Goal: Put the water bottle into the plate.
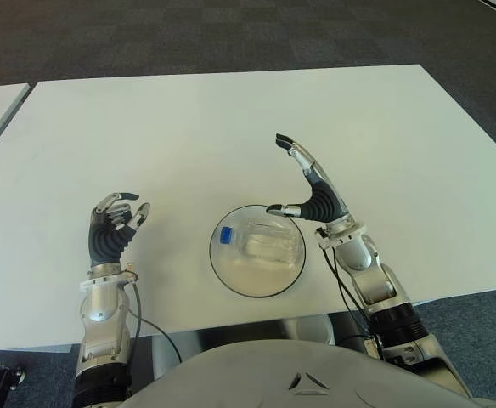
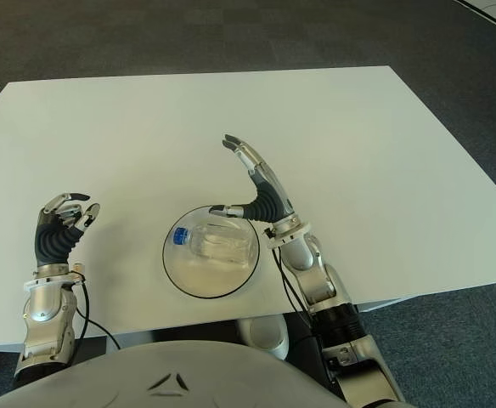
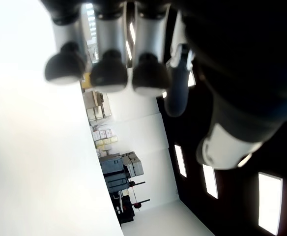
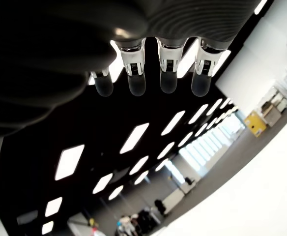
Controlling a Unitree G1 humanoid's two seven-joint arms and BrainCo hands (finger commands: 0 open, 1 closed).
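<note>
Near table's [image 1: 231, 110] front edge: water bottle [image 1: 261, 244] lying in plate [image 1: 231, 276]; right hand [image 1: 312, 191] spread, empty, needing clean lift-off; left hand [image 1: 112, 225] curled, holding nothing.

A: Both head views are bright and evenly lit from overhead; the broad white rectangular table [image 1: 231, 119] reads almost flat, with hardly a shadow under either hand.

B: A soft sheen sits on the clear plastic water bottle [image 1: 261, 244], lying in the round glass plate with a dark rim [image 1: 231, 282].

A: The wrist views are harsher. In the left one the table blows out to pure white toward nine o'clock.

B: And the nearby fingertips [image 3: 104, 73] are blurred, while the ceiling light panels [image 4: 133, 137] glare against black.
</note>
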